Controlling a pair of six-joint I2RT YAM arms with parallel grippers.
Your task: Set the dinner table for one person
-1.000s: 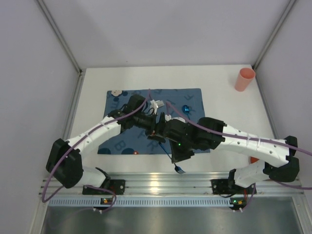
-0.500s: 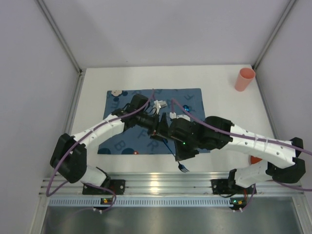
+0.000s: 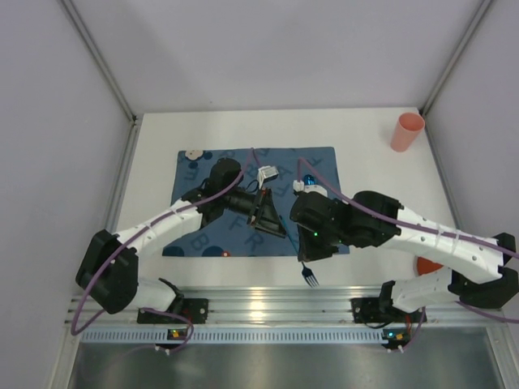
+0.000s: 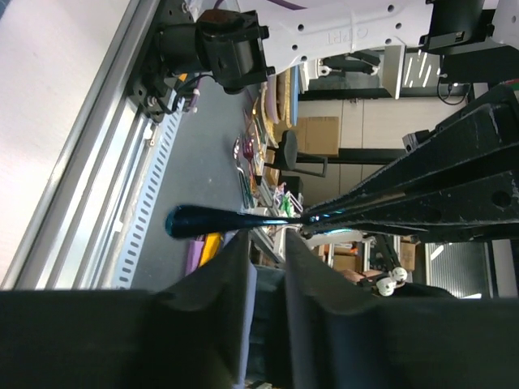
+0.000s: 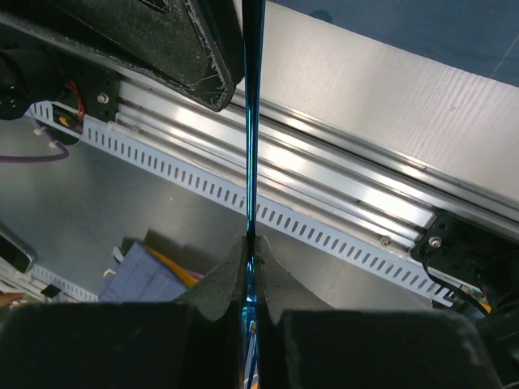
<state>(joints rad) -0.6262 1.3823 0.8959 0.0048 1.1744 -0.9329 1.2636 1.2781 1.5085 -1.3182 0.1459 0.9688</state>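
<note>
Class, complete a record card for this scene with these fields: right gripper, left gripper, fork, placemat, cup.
right gripper: jaws shut on fork handle
left gripper: jaws slightly apart, holding nothing
fork: held, tines over table between placemat and rail
placemat: blue, flat on table, under both arms
cup: pink, upright, far right corner, off placemat

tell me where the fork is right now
Top view: the fork is gripped in the right hand, tines over the dinner table between placemat and rail.
</note>
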